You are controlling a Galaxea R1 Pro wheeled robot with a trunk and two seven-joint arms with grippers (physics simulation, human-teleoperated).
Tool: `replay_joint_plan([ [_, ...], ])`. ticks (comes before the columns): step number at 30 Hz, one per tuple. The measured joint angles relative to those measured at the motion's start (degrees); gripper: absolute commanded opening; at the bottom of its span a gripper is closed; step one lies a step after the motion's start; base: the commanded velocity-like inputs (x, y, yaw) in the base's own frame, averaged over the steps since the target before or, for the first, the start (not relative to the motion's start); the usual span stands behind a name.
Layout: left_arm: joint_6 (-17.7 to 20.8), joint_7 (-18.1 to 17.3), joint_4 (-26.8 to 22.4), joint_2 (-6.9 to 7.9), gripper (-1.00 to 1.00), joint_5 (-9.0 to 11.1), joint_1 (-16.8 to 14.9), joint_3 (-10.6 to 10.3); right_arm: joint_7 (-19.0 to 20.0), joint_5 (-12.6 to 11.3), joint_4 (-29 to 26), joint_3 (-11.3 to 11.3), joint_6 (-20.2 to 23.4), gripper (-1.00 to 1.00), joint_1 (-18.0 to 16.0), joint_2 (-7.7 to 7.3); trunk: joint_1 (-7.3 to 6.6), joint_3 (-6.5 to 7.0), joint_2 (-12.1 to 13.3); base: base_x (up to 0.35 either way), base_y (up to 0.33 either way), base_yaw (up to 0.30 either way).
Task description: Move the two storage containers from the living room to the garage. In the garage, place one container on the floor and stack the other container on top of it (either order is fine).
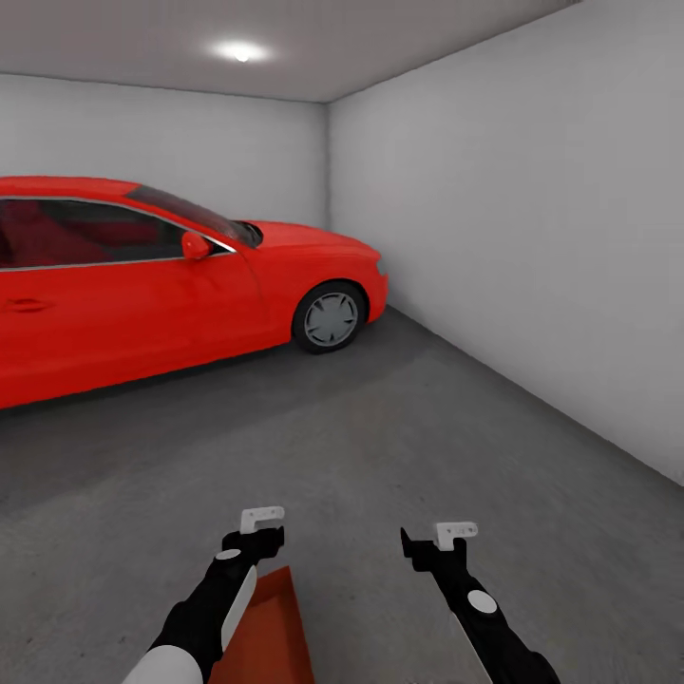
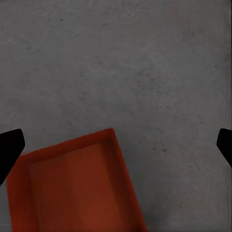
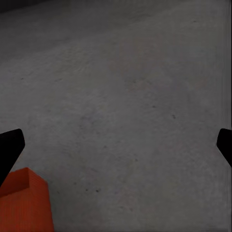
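Nearest the head camera: both black forearms reach forward low over the floor [image 1: 380, 446], dark grey rough concrete. Left gripper [image 1: 255, 538] hangs above the storage container [image 1: 271, 632], an orange-red open-topped box sitting on the concrete just right of the left forearm, partly hidden by it. Left wrist view: the container [image 2: 77, 188] lies open side up, between and below the fingertips [image 2: 9, 147], which stand wide apart at the frame edges; jaws open, holding nothing. Right gripper [image 1: 435, 546] hovers over bare concrete, well apart from the box. Right wrist view: fingertips [image 3: 9, 147] likewise spread wide, empty; one corner of the container [image 3: 24, 203] shows near one fingertip. Farther off: red car [image 1: 142, 275] at left, parked along the back wall; white-grey side wall [image 1: 532, 237] at right.
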Motion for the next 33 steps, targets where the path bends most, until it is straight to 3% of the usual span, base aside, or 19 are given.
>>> replay_joint_plan([
  [22, 0.0, 0.1, 0.0, 0.00, 1.00, 0.0, 0.0, 0.0, -0.1, -0.1, 0.0, 0.0, 0.1, 1.00, 0.0, 0.00, 0.00, 0.96, 0.0, 0.000, -0.004, -0.281],
  [33, 0.0, 0.0, 0.0, -0.07, 1.00, 0.0, 0.0, 0.0, -0.1, -0.1, 0.0, 0.0, 0.1, 1.00, 0.0, 0.00, 0.01, 1.47, 0.0, -0.085, -0.253, -0.280],
])
